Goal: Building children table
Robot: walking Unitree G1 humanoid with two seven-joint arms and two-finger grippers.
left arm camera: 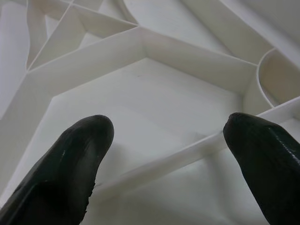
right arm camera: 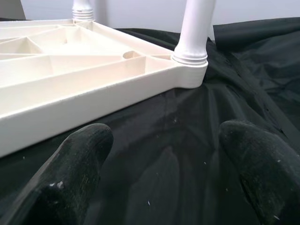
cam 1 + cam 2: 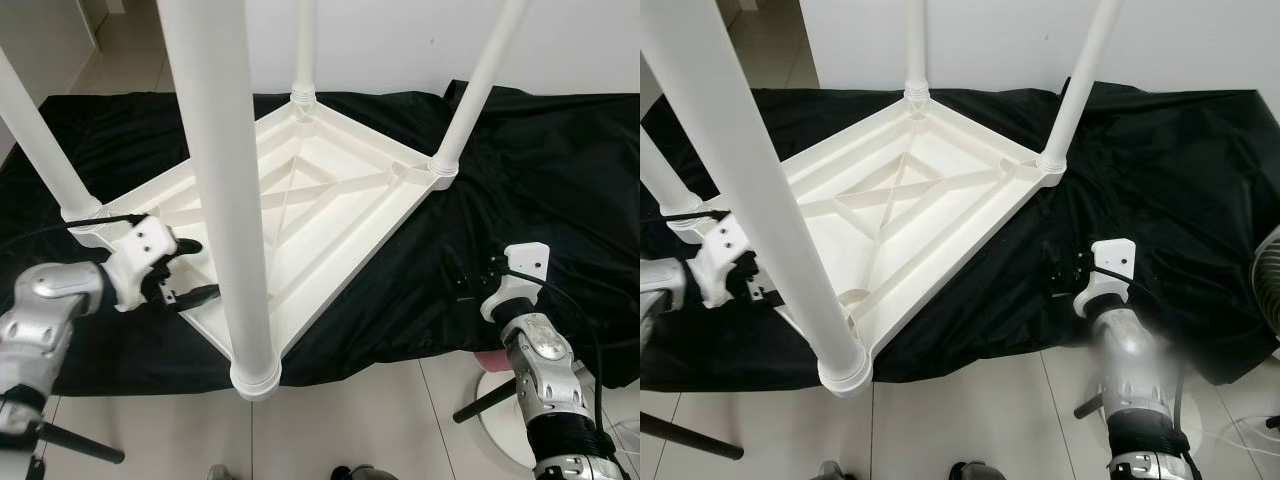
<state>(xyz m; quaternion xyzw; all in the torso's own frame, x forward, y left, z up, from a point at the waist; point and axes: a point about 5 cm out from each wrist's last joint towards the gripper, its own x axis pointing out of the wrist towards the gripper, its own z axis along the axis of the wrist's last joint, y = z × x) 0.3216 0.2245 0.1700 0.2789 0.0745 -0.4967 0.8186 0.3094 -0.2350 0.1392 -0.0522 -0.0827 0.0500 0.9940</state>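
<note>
A white plastic children's table [image 3: 300, 200] lies upside down on a black cloth [image 3: 540, 170]. Its four white legs point up: the near leg [image 3: 235, 200], left leg [image 3: 40, 140], far leg [image 3: 305, 50] and right leg [image 3: 480, 85]. My left gripper [image 3: 195, 270] is open at the near-left rim, beside the near leg. In the left wrist view its fingertips [image 1: 79, 145] straddle a white rib [image 1: 187, 154] of the underside. My right gripper [image 3: 1060, 270] is open over the cloth, right of the table. The right wrist view shows the table's side wall [image 2: 70, 93] and right leg [image 2: 194, 28] beyond it.
The cloth hangs over a low front edge onto white floor tiles [image 3: 380, 420]. A white round base [image 3: 495, 400] stands on the floor at the near right, and a fan [image 3: 1268, 280] sits at the right edge. A white wall [image 3: 400, 40] is behind.
</note>
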